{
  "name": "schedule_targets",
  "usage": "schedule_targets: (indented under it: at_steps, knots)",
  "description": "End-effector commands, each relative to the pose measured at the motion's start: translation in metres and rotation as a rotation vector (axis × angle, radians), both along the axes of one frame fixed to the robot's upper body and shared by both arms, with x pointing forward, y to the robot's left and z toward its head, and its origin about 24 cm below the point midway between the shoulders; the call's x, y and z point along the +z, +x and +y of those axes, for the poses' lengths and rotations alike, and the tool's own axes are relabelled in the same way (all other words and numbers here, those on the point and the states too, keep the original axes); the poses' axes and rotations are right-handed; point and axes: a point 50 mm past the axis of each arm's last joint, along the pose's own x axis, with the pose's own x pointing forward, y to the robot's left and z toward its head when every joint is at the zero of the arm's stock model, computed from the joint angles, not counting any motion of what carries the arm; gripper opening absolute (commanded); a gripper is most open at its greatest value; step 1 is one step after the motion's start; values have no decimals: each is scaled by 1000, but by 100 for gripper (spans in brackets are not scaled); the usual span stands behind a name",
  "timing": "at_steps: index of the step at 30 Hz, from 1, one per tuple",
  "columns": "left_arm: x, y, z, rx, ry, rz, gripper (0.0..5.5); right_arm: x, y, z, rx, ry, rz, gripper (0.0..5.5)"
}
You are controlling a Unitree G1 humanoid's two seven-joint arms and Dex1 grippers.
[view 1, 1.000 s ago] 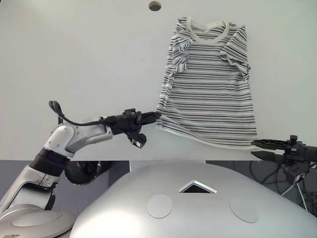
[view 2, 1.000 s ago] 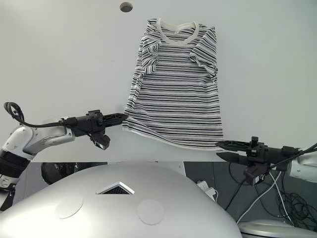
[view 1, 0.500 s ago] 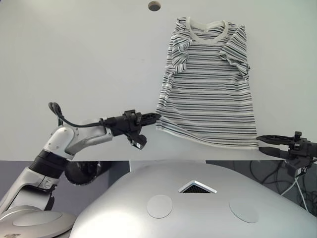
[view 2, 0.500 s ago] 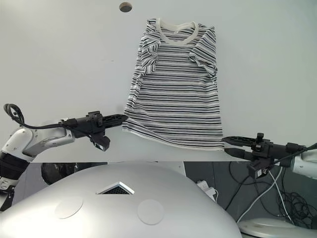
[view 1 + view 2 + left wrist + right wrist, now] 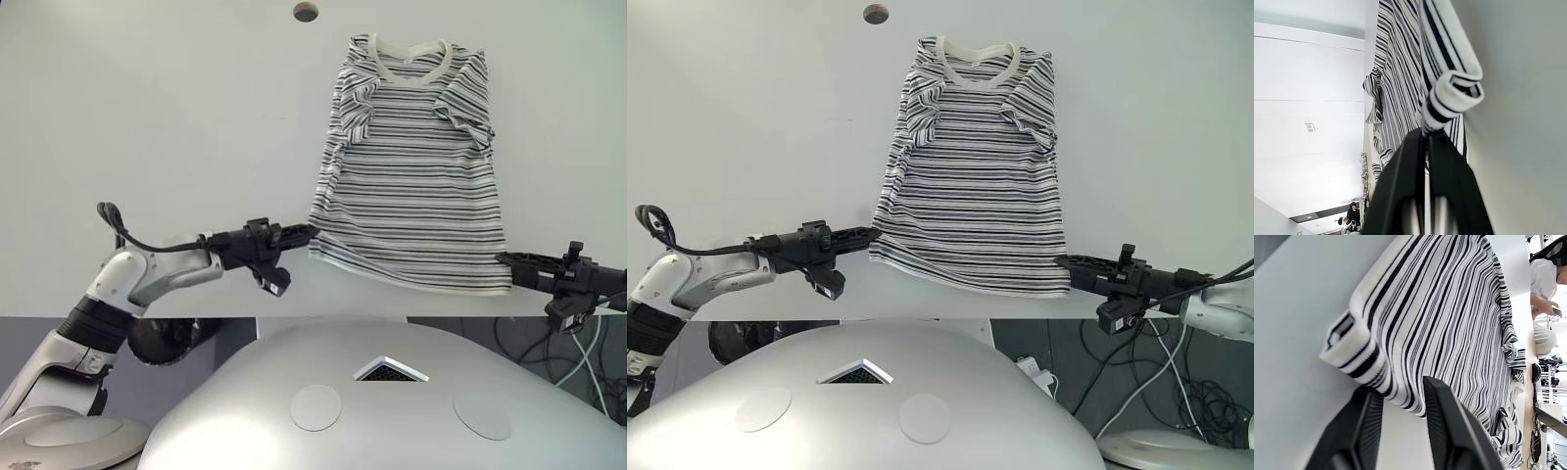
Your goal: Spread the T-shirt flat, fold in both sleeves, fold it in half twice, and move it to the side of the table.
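The striped T-shirt (image 5: 411, 166) lies on the white table (image 5: 147, 117), collar at the far end and both sleeves folded in over the body. My left gripper (image 5: 312, 229) is at the near left hem corner. In the left wrist view its fingers (image 5: 1400, 186) are shut on the rolled hem (image 5: 1452, 93). My right gripper (image 5: 502, 258) is at the near right hem corner. In the right wrist view it (image 5: 1400, 394) is open, its fingertips at the hem edge (image 5: 1347, 345) and one over the striped cloth.
A dark round hole (image 5: 306, 12) sits at the table's far side. The table's front edge (image 5: 196, 315) runs nearer to me than both grippers. Bare tabletop spreads to the left of the shirt. Cables (image 5: 1136, 392) hang below the table at the right.
My right gripper has come forward from the table's front edge to the shirt's right hem corner. The left gripper has stayed at the left hem corner.
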Motion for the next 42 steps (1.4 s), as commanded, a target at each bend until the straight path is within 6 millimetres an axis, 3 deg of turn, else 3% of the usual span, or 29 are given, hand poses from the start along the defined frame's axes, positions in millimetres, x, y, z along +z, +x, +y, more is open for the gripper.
schedule_targets:
  at_steps: [1,4,12,20,27,36,42]
  knots:
    - [-12,-10,3,-3,60,65,0,-8,-9,-7,12,-106,74,57]
    - [-12,-9,3,-1,62,65,0,-8,-10,-7,16,-100,82,4]
    - [-11,-8,2,15,34,85,0,-7,-10,-1,20,-50,97,1]
    - [7,-7,13,140,-64,272,0,15,-2,26,-127,209,49,1]
    - [37,-23,35,221,-123,578,0,65,11,42,-229,376,22,1]
    - [90,-38,51,200,-324,700,0,85,4,48,-279,447,-38,1]
    - [113,-57,65,167,-393,741,0,97,-11,56,-310,530,-91,1]
